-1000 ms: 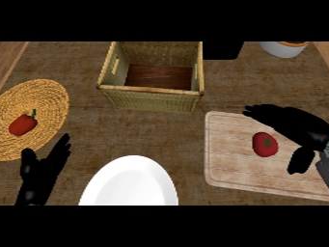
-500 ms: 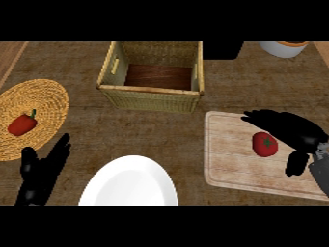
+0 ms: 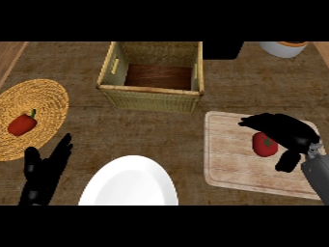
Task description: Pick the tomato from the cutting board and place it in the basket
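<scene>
The right robot hand (image 3: 286, 135) hangs over the pale wooden cutting board (image 3: 227, 159), its black fingers (image 3: 259, 120) arched over and its thumb (image 3: 289, 160) hooked down, so the hand cups round the small red tomato (image 3: 264, 144) without plainly closing on it; whether it touches the fruit cannot be told. The tomato lies on the board, just beside the palm, in the gap between the fingers and the thumb. Up and to the left of this hand, well apart from it, the square woven wicker basket (image 3: 150, 98) stands on the brown wooden table (image 3: 81, 72), its dark bottom showing. Left of the hand, near the lower edge, lies a white oval plate (image 3: 130, 183). The left robot hand (image 3: 44, 171) rests at the lower left with its fingers straight and spread, pointing up. Just above it, a round woven straw mat (image 3: 46, 101) carries a red bell pepper (image 3: 22, 124).
</scene>
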